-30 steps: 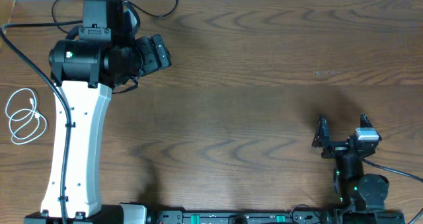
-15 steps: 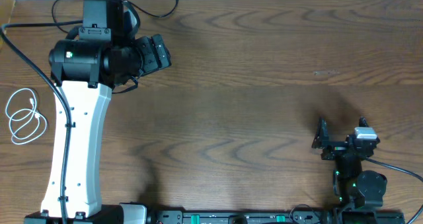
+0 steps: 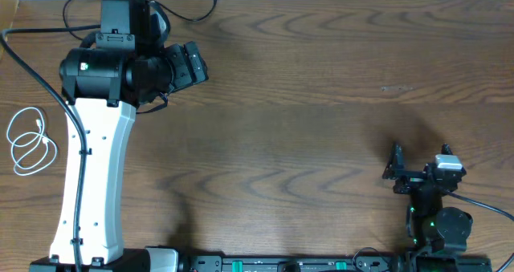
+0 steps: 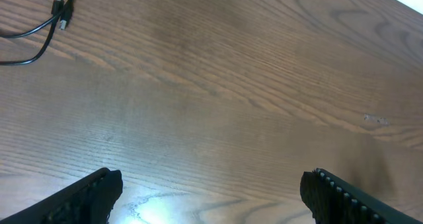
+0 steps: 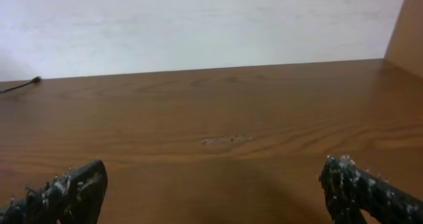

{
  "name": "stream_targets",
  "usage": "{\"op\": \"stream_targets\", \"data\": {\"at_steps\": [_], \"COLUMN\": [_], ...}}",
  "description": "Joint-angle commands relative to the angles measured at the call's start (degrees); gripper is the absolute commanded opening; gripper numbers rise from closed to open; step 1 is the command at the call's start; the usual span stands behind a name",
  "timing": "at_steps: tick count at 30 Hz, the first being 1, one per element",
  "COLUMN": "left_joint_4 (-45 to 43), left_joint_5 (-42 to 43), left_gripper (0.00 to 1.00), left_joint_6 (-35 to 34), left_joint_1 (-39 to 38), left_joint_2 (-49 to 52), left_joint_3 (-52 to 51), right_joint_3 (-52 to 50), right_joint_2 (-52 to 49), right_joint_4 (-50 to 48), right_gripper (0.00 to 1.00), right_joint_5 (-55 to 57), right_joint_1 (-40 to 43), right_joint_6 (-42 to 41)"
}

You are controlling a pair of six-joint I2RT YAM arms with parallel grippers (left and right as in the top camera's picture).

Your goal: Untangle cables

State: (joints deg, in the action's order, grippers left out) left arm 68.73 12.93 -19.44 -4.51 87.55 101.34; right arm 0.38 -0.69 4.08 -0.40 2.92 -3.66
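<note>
surface: brown wood-grain table (image 3: 321, 103) | back: white wall (image 5: 198, 19) | left edge: white cable (image 3: 32, 140)

No text, label, brand, number or sign legible in any view. Only bare wood grain on the bench (image 3: 321, 103) and plain black and white housing on the left arm (image 3: 92, 168), with no marking sharp enough to read.
</note>
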Motion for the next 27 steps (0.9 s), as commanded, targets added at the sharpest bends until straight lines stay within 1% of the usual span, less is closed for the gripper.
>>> {"op": "stream_targets", "data": {"at_steps": [1, 6, 27], "left_joint_4": [0.0, 0.0, 0.1], "left_joint_5": [-0.8, -0.8, -0.8], "left_gripper": [0.92, 0.92, 0.92], "left_joint_6": [0.6, 0.6, 0.6], "left_joint_1": [0.2, 0.2, 0.2], "left_joint_2": [-0.3, -0.3, -0.3], "left_joint_3": [0.5, 0.5, 0.5], "right_joint_3": [-0.1, -0.1, -0.1], "right_joint_2": [0.4, 0.4, 0.4], "right_joint_4": [0.5, 0.5, 0.5], "right_gripper": [0.99, 0.99, 0.99], "right_joint_5": [0.2, 0.3, 0.5], "right_joint_1": [-1.8, -4.6, -4.3], "right_joint_6": [0.8, 4.2, 4.1]}}
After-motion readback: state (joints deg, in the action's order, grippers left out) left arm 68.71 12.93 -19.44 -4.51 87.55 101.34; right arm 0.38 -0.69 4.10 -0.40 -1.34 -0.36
